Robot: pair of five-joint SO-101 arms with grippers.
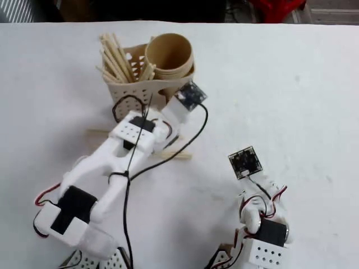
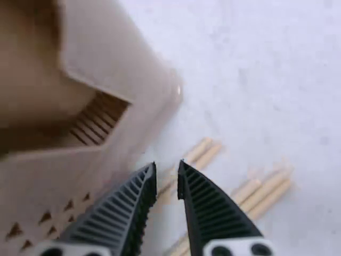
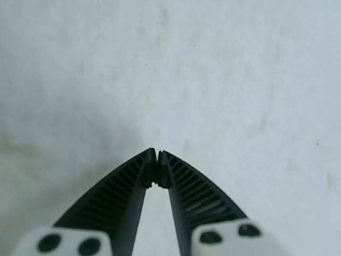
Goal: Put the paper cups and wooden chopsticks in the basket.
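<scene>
- High view: the basket (image 1: pixel 134 89) held chopsticks (image 1: pixel 115 56) and stacked cups (image 1: pixel 171 56); loose chopsticks (image 1: pixel 176 155) lay on the table (image 1: pixel 291 84) beside it.
- Left wrist view: the left gripper (image 2: pixel 167 172) hung slightly parted and empty over the loose chopsticks (image 2: pixel 266 189) by the basket (image 2: pixel 117 58).
- Right wrist view: the right gripper (image 3: pixel 156 157) was closed, empty.

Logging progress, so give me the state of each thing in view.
Paper cups: stacked inside the basket.
Bundled chopsticks: standing in the basket, leaning.
Loose chopsticks: lying on the table.
Left gripper: slightly open, empty, over loose chopsticks.
Right gripper: shut, empty.
</scene>
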